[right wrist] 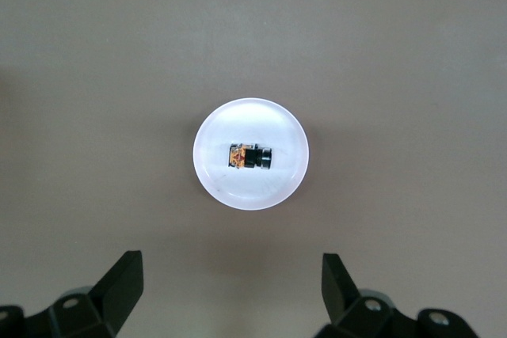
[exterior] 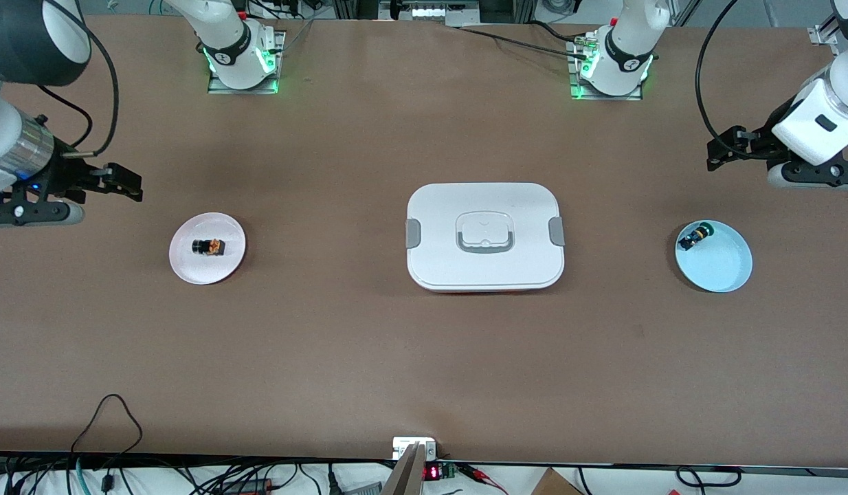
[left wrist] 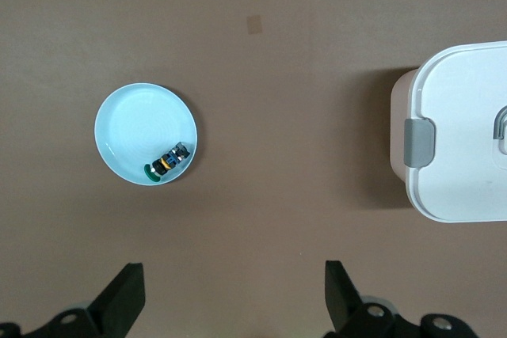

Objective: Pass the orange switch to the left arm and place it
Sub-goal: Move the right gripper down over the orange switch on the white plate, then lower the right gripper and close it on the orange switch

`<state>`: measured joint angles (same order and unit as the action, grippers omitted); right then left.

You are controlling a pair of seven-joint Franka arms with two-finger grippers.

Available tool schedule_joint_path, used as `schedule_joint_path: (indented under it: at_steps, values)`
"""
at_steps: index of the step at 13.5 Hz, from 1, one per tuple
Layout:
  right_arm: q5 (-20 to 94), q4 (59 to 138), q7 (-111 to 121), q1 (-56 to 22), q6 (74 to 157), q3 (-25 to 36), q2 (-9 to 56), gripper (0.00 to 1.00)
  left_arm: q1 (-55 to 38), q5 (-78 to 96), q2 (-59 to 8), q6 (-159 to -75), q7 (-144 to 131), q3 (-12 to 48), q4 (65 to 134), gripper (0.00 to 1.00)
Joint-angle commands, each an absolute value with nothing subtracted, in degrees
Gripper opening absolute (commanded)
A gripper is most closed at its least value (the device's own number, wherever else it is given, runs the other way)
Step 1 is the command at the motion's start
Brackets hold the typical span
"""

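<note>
Orange switch in pink plate; box lidded.

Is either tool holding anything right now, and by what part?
Nothing is held. The right tool and the left tool are both open and empty. The orange switch lies untouched on its white plate.

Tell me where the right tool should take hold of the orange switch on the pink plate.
Probably from straight above, fingers closing across the black cylindrical body of the orange switch. It lies on its side near the middle of the pink plate, so the long sides are free. The right tool is open and up above the plate; the left tool is open, waiting.
</note>
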<state>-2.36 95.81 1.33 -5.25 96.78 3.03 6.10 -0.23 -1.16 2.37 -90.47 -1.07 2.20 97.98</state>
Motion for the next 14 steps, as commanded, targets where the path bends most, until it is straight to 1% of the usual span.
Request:
schedule_joint_path:
  at_steps: [1,6,10,12,14]
  values:
    - [-2.2,94.1,1.9,-5.4,98.0,2.6,8.0,1.00,0.0,-0.2,2.2,-89.6,-0.4,2.2,97.4,1.00]
    - [-2.5,95.0,2.8,-4.0,105.7,2.9,14.8,1.00,0.0,-0.2,2.2,-89.6,-0.5,2.2,97.4,1.00]
    - [-2.5,100.9,2.6,-4.0,115.2,2.9,17.1,1.00,0.0,-0.2,2.2,-89.6,-0.5,2.4,97.4,1.00]
    - [-2.6,101.9,2.1,-4.2,116.4,2.9,19.1,1.00,0.0,-0.2,2.2,-89.6,-0.5,2.4,97.4,1.00]
    - [-2.8,104.8,1.9,-4.7,119.1,3.0,20.0,1.00,0.0,-0.1,2.2,-89.6,-0.5,2.4,97.4,1.00]
